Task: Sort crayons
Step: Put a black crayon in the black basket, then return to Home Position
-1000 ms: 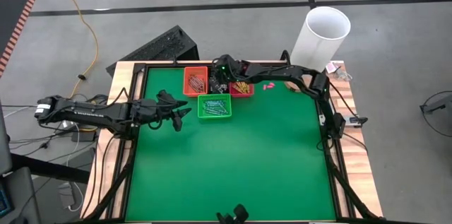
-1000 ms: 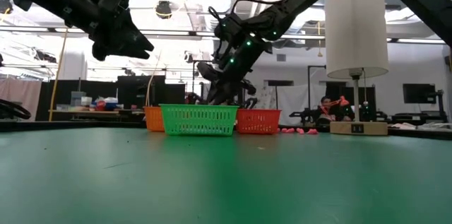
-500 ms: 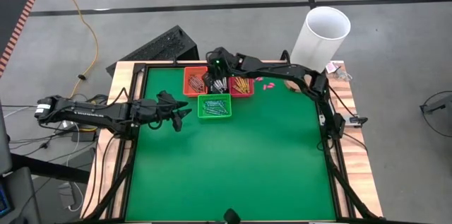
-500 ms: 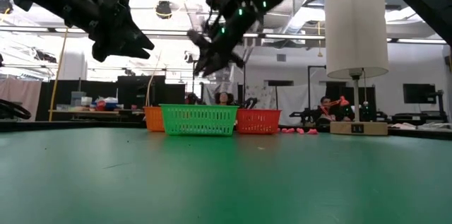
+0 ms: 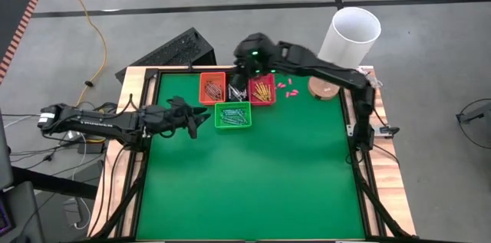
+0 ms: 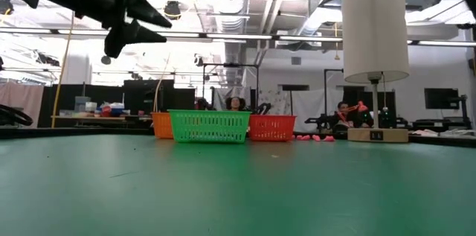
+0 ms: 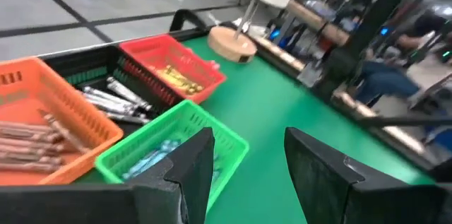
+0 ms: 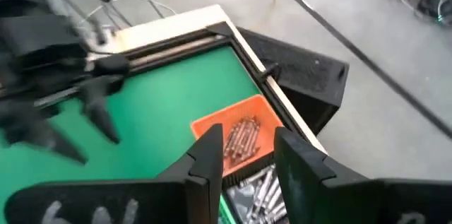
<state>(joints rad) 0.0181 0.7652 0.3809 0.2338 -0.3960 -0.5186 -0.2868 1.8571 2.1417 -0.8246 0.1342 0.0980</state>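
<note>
Four small baskets stand together at the table's far middle. The orange one (image 5: pixel 212 87) holds reddish crayons (image 7: pixel 28 139). The black one (image 5: pixel 237 88) holds grey-white crayons (image 7: pixel 113 100). The red one (image 5: pixel 262 90) holds orange-yellow crayons (image 7: pixel 176 75). The green one (image 5: pixel 232 116) holds blue-teal crayons (image 7: pixel 152 157). My right gripper (image 8: pixel 247 146) (image 5: pixel 249 53) is open and empty, raised high above the baskets. My left gripper (image 7: pixel 248 143) is open and empty, in the air just left of the green basket (image 5: pixel 201 118).
A tall white cylinder (image 5: pixel 349 36) and a round wooden disc (image 5: pixel 323 88) stand at the far right. A few tiny pink bits (image 5: pixel 285 87) lie beside the red basket. A black box (image 5: pixel 176 50) sits beyond the far left edge. The green mat (image 5: pixel 253 182) spreads toward the near edge.
My right gripper has risen from down among the black and red baskets to high above them, moving toward the far edge, with nothing between its fingers. My left gripper has lifted a little and edged toward the green basket.
</note>
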